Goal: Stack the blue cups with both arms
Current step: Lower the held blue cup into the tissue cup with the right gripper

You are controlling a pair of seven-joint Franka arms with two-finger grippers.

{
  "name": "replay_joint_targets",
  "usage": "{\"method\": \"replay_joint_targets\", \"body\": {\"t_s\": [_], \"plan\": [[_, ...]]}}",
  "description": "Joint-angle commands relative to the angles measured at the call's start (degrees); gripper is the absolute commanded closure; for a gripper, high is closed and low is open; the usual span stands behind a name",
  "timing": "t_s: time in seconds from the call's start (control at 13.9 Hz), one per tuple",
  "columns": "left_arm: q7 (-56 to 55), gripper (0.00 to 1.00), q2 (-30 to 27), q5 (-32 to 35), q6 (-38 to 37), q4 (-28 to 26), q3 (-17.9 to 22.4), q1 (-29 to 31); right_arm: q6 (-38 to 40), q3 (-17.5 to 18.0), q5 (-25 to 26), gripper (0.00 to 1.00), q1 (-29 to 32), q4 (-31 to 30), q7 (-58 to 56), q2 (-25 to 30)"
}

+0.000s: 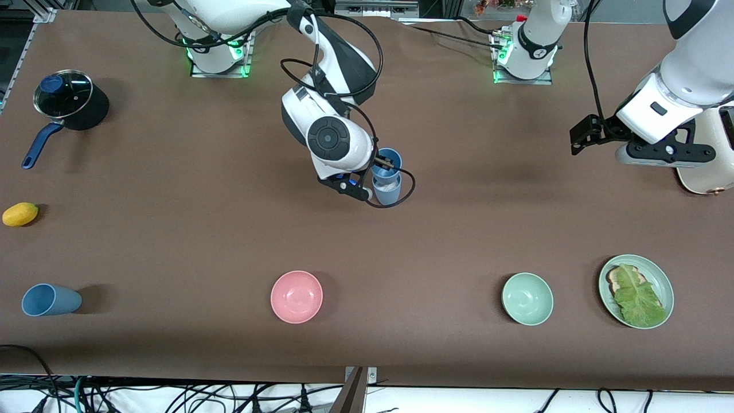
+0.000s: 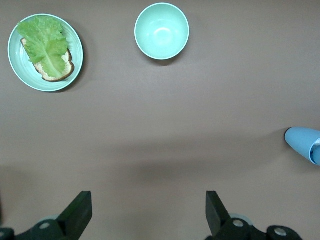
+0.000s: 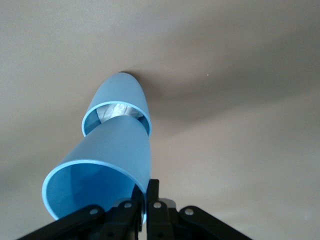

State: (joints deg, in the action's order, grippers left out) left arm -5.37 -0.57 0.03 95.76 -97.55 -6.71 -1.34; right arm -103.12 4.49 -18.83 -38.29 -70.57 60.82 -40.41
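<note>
**Two blue cups joined at mid-bench, a third lying apart**

Nearest the front camera, a matte blue tapered cup (image 1: 50, 300) is seen lying on its side on the brown bench (image 1: 172, 241), toward the right arm's end. Along the same near row a glossy pink bowl (image 1: 296, 296), a pale green bowl (image 1: 527, 299) and a pale green plate with toast and lettuce (image 1: 636, 283) are set well apart.

At mid-bench, the right gripper (image 3: 142, 202) is closed on the rim of a brighter blue tumbler (image 3: 102, 172), whose base is entering an upright blue cup with a white patch inside (image 3: 116, 107).

The left gripper (image 2: 145, 212) is held waiting above bare bench at the left arm's end, its jaws spread wide.
</note>
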Motion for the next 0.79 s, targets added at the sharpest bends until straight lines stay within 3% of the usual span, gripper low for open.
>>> {"method": "replay_joint_targets", "body": {"t_s": [0.0, 0.72], "plan": [[1.24, 0.0, 0.04, -0.99, -1.27, 0.96, 0.56, -0.24, 0.03, -0.01, -0.68, 1.0, 0.32, -0.09, -1.05, 0.6], [1.24, 0.0, 0.04, -0.99, -1.98, 0.96, 0.65, -0.24, -3.83, -0.09, -0.86, 1.0, 0.41, 1.05, -0.88, 0.51]]}}
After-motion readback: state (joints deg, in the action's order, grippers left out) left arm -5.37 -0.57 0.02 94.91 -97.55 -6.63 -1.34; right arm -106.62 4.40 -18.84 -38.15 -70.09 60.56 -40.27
